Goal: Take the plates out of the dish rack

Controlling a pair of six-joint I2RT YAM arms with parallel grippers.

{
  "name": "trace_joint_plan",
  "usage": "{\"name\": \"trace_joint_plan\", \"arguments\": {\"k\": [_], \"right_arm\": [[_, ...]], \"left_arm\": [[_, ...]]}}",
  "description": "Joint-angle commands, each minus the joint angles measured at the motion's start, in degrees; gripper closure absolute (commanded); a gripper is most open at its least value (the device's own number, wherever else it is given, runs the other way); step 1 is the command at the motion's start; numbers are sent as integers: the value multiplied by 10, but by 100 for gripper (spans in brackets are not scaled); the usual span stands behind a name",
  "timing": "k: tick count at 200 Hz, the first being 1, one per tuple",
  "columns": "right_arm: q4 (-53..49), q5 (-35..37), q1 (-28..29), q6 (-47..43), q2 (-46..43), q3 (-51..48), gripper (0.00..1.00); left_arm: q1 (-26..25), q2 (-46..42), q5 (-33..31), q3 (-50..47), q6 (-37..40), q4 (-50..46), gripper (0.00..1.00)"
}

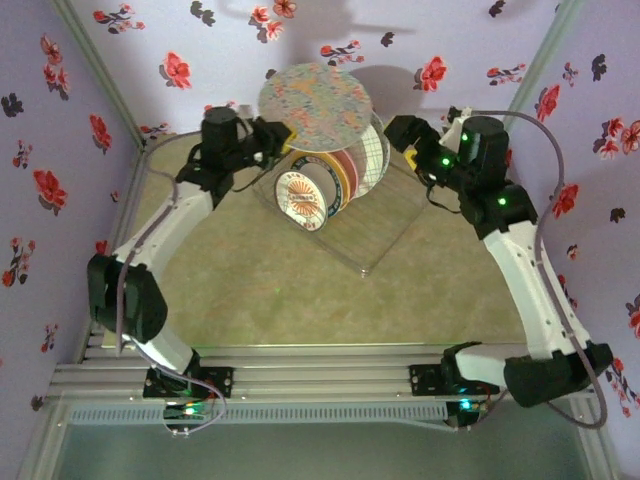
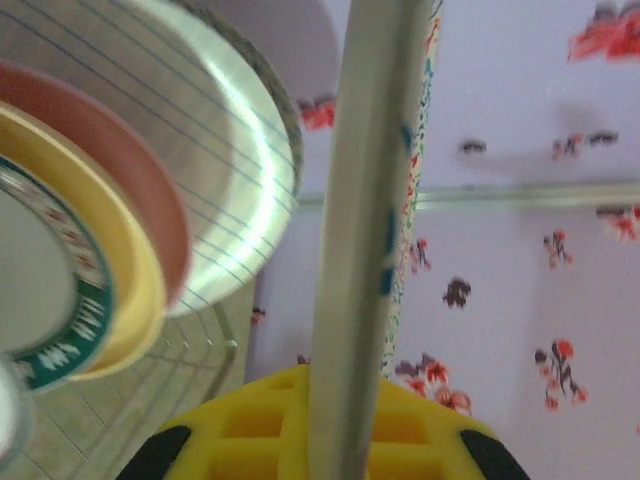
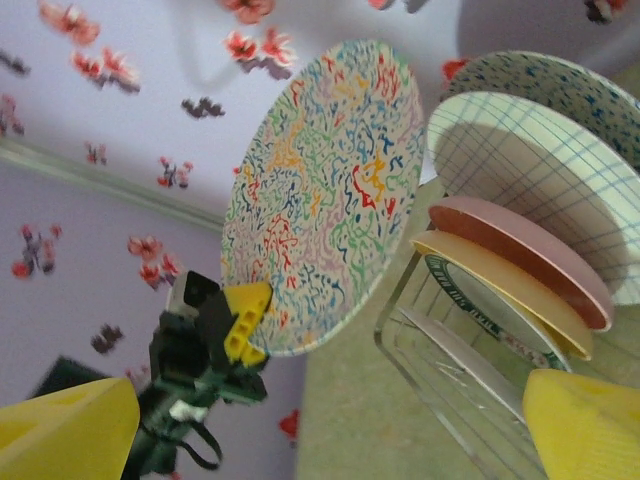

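Observation:
My left gripper [image 1: 278,140] is shut on the rim of a round plate with multicolour squiggles [image 1: 315,107], held up above the back of the dish rack [image 1: 372,238]. In the left wrist view that plate's edge [image 2: 370,230] runs up between the yellow fingers [image 2: 250,425]. Standing on edge in the rack are a grid-patterned plate [image 3: 540,180], a pink one [image 3: 525,255], a yellow one [image 3: 480,275], a green-rimmed one [image 3: 470,300] and a small sunburst plate [image 1: 300,195]. My right gripper [image 1: 402,135] stands open beside the rack's right, holding nothing; its yellow fingertips [image 3: 60,430] frame the lifted plate [image 3: 325,190].
The clear rack sits at the back middle of the tan table [image 1: 250,290]. Floral purple walls [image 1: 60,120] close in at the back and both sides. A speckled plate [image 3: 560,85] stands behind the grid one.

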Motion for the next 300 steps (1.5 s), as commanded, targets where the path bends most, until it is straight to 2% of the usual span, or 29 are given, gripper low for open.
{"name": "trace_joint_plan", "arguments": {"k": [1, 22, 46, 100, 132, 172, 208, 232, 300], "right_arm": [[-55, 86, 57, -143, -12, 21, 1], [-55, 133, 130, -227, -13, 16, 1], [-57, 180, 198, -278, 11, 31, 1], [45, 177, 292, -312, 72, 38, 1], [58, 165, 309, -307, 102, 52, 1], [70, 143, 313, -318, 99, 44, 1], [164, 131, 319, -341, 70, -16, 1], [218, 148, 323, -351, 55, -52, 1], [208, 176, 328, -374, 53, -57, 1]], "left_arm": [[44, -50, 7, -48, 19, 58, 100], [93, -69, 4, -97, 24, 73, 100], [144, -85, -15, -147, 37, 82, 100], [229, -74, -44, -263, 49, 179, 100], [261, -45, -45, -297, 60, 227, 100], [270, 18, -36, -301, 71, 258, 100], [271, 85, -25, -282, 70, 297, 100], [271, 121, -23, -262, 75, 304, 100], [274, 203, -13, -219, 79, 309, 100]]}}
